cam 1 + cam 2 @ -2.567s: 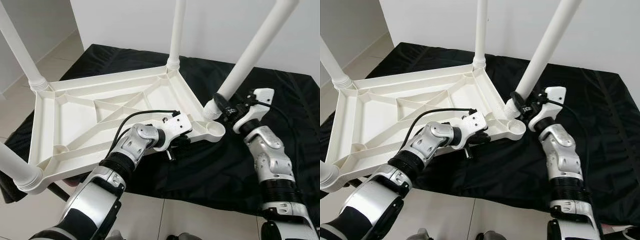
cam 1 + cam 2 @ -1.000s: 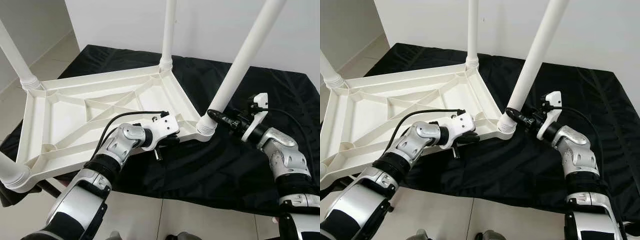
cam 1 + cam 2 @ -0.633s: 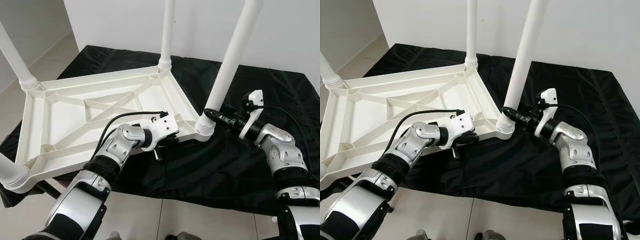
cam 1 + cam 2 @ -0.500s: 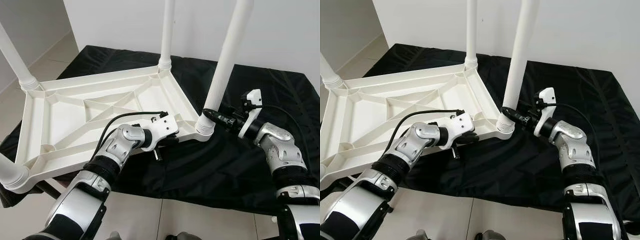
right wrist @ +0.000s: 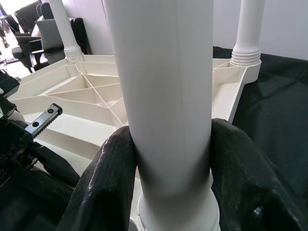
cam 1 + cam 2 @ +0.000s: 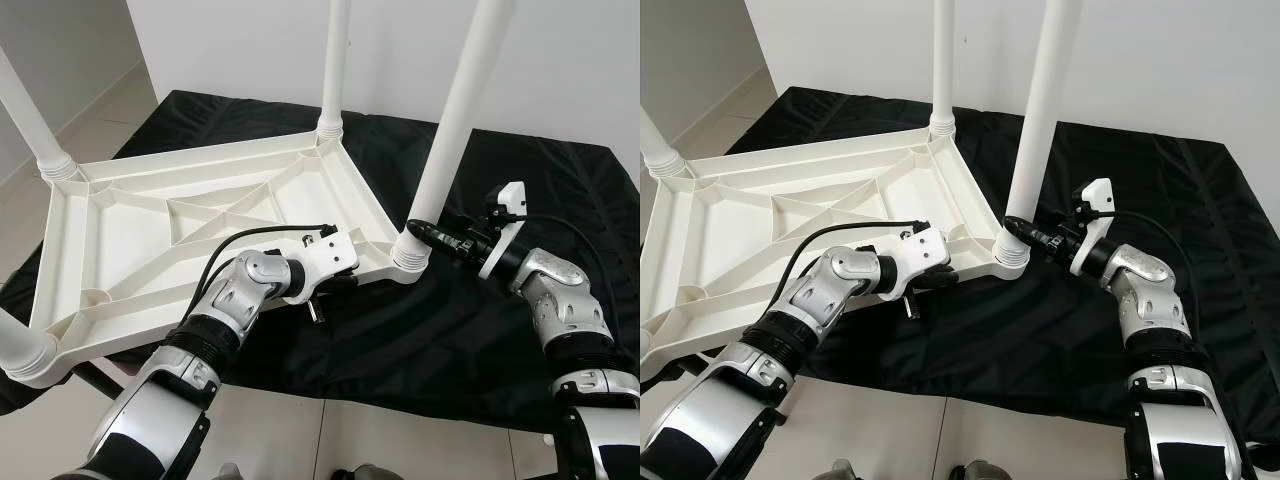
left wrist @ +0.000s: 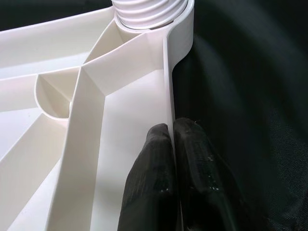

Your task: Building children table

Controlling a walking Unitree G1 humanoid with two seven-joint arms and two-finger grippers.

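Observation:
A white plastic table top (image 6: 200,215) lies upside down on a black cloth. Several white legs stand up from its corners. My left gripper (image 6: 338,284) is shut on the table top's front rim (image 7: 168,86), close to the near right corner; its fingers (image 7: 154,159) pinch the thin wall from both sides. At that corner, the near right leg (image 6: 455,120) stands almost upright in its socket (image 6: 410,255). My right gripper (image 6: 422,233) is shut on this leg just above the ribbed base, with one finger (image 5: 108,168) on either side.
The black cloth (image 6: 450,330) covers a low platform, and its front edge drops to a tiled floor (image 6: 350,440). A white wall (image 6: 230,40) rises behind. The far leg (image 6: 333,60) and left leg (image 6: 30,110) stand tall. Dark chairs (image 5: 29,24) sit far off.
The near right leg has swung from leaning right to almost upright, and my right gripper has moved with it. My left gripper has stayed shut on the rim.

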